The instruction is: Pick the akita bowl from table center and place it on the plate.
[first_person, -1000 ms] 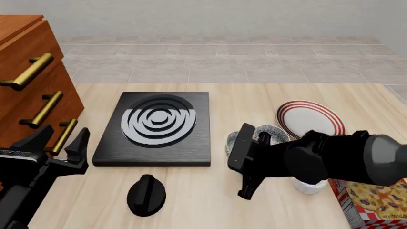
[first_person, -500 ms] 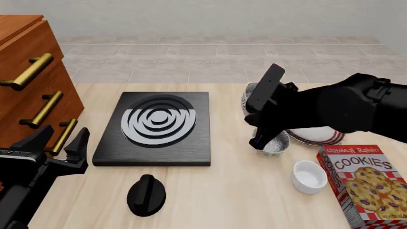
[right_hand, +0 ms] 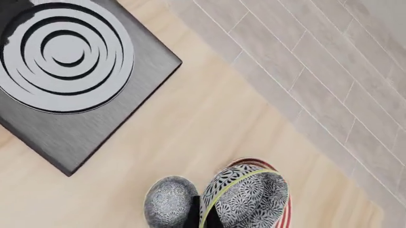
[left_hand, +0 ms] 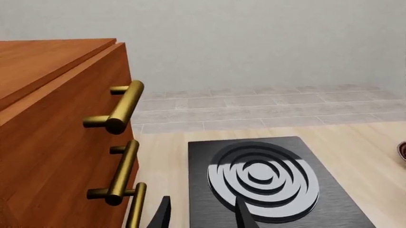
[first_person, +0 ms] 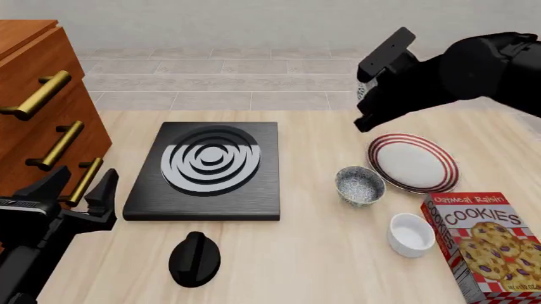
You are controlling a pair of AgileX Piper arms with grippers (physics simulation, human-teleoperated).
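Holding the akita bowl [right_hand: 248, 198] aloft, the right gripper [first_person: 368, 95] is pinching its rim between closed fingers and hanging high in the upper right of the front view, well above the table [first_person: 321, 253]; the bowl is tilting in the grip, patterned outside showing to the wrist camera.

The plate [first_person: 411, 161] is lying below it at right of centre, bare and nothing resting on it.

Risks, as I am judging them:
- a rim pinch is giving little purchase; the bowl could be slipping or swinging during the descent, and a release from this height would be sending it bouncing off the plate;
- the look-alike bowl [first_person: 359, 185] is sitting just beside the plate's lower-left rim (apparently touching it); a descent drifting that way would be knocking it;
- releasing while tilted could be leaving the bowl on its side.

Room: the plate's upper and right sides are lying open toward the table edge; the white cup [first_person: 411, 234] and cookie box [first_person: 486, 244] are crowding the lower right, though apart from the plate; the stove [first_person: 207, 168] is sitting well to the left.

The left gripper [first_person: 80, 190] is idling at lower left beside the drawers [first_person: 42, 107], fingers spread, gripping nothing.
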